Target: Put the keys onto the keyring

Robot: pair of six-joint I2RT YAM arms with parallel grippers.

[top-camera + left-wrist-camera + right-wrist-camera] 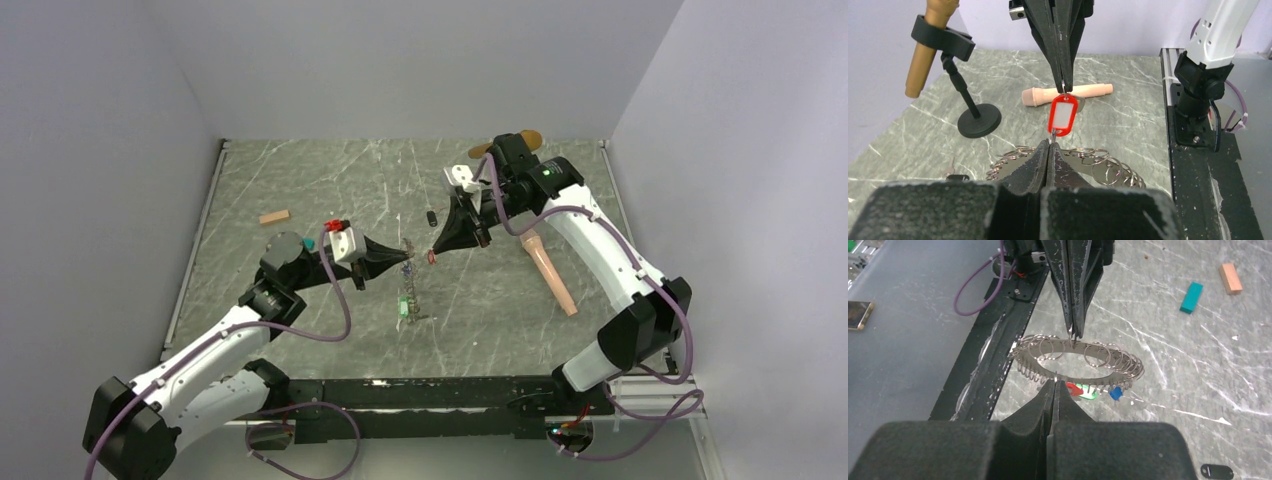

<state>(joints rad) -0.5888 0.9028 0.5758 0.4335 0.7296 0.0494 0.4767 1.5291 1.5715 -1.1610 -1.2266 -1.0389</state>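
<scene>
Light: bright, even, from overhead.
Shadows: faint and soft under the keyring (pixel 1048 346).
Glare: small glints on its wire loops.
Blur: foreground below it is soft.

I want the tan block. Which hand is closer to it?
Left. The left hand sits right of the block; the right hand is beyond it, farther right.

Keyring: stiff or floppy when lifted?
Probably stiff: pinched at one edge by the left gripper, the keyring holds a flat hoop shape. Its split rings look loose, so they'd likely swing. Seems light: a fingertip pinch carries it.
</scene>
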